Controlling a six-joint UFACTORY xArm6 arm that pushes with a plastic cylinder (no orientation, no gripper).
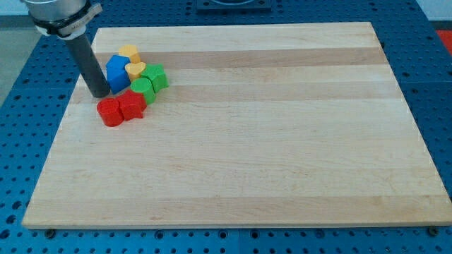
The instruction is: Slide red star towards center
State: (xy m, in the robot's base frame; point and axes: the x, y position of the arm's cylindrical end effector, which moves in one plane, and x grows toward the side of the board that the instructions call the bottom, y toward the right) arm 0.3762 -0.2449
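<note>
Dark rod slants down from the view's top left, my tip just above the red cylinder.

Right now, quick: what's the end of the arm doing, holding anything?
My tip: a bare rod, holding nothing; it stands just above-left of the two red blocks, beside the blue block.
</note>
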